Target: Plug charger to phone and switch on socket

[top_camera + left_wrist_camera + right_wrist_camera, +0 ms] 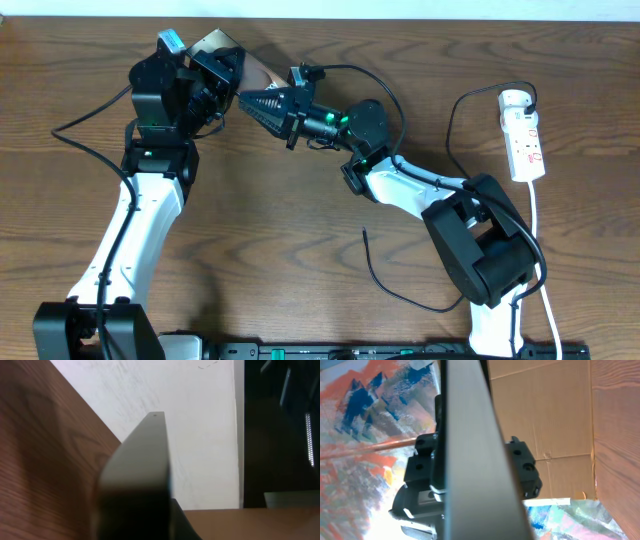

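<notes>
Overhead, phone [258,72] lettering unreadable, socket [524,140] with red marks

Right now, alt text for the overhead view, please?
Both grippers meet at the phone near the upper left of the table: the left gripper holds it, the right gripper is at its edge. The plug end of the charger lies loose on the table, its adapter in the socket at far right.
</notes>
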Controlling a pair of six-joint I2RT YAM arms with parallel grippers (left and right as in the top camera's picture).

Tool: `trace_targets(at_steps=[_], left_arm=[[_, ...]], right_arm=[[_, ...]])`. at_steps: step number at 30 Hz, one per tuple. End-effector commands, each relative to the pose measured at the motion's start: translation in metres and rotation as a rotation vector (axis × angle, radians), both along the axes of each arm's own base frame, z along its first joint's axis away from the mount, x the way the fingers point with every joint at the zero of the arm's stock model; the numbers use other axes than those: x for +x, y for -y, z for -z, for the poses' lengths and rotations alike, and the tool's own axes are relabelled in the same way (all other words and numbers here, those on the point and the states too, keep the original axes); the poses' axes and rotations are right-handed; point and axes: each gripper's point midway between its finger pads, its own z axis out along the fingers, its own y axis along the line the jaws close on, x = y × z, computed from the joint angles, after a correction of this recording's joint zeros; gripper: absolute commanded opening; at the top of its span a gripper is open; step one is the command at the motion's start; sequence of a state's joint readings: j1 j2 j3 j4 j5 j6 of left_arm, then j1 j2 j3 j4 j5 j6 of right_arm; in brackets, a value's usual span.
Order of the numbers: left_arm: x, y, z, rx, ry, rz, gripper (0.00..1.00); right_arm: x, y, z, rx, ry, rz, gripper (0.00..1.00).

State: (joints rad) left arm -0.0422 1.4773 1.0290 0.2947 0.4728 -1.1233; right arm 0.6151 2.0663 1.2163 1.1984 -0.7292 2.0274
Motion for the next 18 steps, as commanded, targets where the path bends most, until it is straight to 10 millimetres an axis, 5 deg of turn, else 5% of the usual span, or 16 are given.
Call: trace_targets(at_steps=[1, 18], left_arm=[[-0.0084, 0.0238, -0.0107, -0.001, 0.035, 0.123, 0.07], [-0.0166, 0.0304, -0.0165, -0.061, 0.029, 0.206, 0.07]], right_arm=[[-0.0033, 0.0010, -0.0133, 0.003, 0.064, -0.004, 0.04], [-0.0001, 0.0035, -0.0115, -0.007, 0.079, 0.007, 0.02]])
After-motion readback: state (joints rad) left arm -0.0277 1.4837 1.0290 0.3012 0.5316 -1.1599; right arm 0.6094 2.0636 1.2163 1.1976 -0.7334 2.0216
